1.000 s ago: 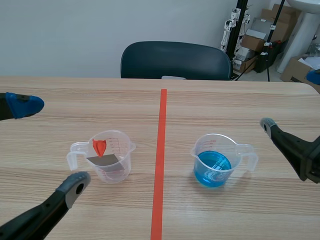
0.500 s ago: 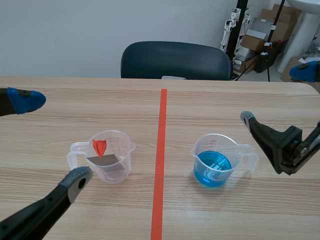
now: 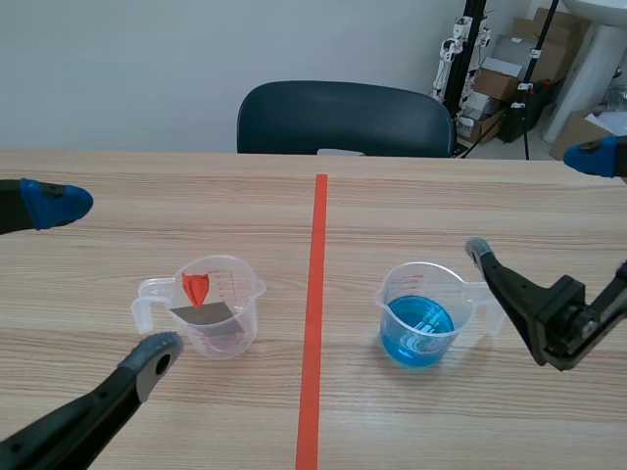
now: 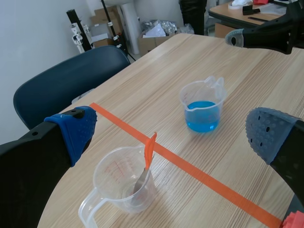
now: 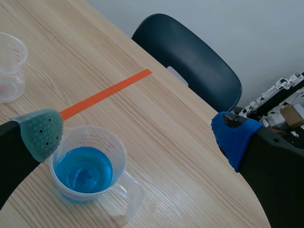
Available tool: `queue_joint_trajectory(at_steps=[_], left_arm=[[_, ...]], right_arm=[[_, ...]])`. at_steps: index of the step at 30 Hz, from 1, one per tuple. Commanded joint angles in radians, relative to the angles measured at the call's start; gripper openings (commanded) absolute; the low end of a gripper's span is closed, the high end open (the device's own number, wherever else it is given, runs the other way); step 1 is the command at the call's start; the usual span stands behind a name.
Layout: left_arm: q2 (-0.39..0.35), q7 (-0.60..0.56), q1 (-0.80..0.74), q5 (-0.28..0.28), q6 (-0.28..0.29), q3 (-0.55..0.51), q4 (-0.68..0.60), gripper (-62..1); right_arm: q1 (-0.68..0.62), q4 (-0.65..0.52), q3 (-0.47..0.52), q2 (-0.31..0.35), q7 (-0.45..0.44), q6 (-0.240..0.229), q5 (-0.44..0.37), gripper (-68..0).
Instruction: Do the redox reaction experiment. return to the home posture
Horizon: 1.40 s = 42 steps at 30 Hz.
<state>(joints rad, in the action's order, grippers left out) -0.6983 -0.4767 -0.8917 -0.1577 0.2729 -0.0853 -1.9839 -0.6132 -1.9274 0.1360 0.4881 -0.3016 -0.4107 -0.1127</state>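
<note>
Orange-tipped strip (image 4: 148, 153) shows in left wrist view, not right; left fingers (image 4: 71, 133), right fingers (image 5: 42, 133) spread empty.

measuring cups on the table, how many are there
2. The cup of blue liquid stands right of the tape line. The clear cup stands left of it, with a grey strip inside. None seems hidden.

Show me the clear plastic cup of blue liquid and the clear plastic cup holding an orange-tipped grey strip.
Clear plastic cup of blue liquid (image 3: 416, 343): scene view, front wall.
Clear plastic cup holding the orange-tipped grey strip (image 3: 223, 341): scene view, front wall.
</note>
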Motion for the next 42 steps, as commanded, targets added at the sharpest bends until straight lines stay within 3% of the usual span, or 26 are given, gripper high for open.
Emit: queue_joint_trajectory(at_steps=[1,34,42], left_arm=[[0.005,-0.016,-0.001,-0.006,-0.001,0.005,-0.014,1.4],[0.005,0.006,0.035,-0.006,-0.001,0.006,0.007,1.4],[0.005,0.078,0.124,-0.007,-0.002,0.006,0.007,1.4]], right_arm=[[0.011,-0.02,0.011,0.002,-0.011,0.004,-0.01,0.4],[0.015,-0.02,0.023,0.002,-0.011,0.004,0.001,0.4],[0.015,-0.02,0.022,0.002,-0.017,0.003,0.001,0.4]])
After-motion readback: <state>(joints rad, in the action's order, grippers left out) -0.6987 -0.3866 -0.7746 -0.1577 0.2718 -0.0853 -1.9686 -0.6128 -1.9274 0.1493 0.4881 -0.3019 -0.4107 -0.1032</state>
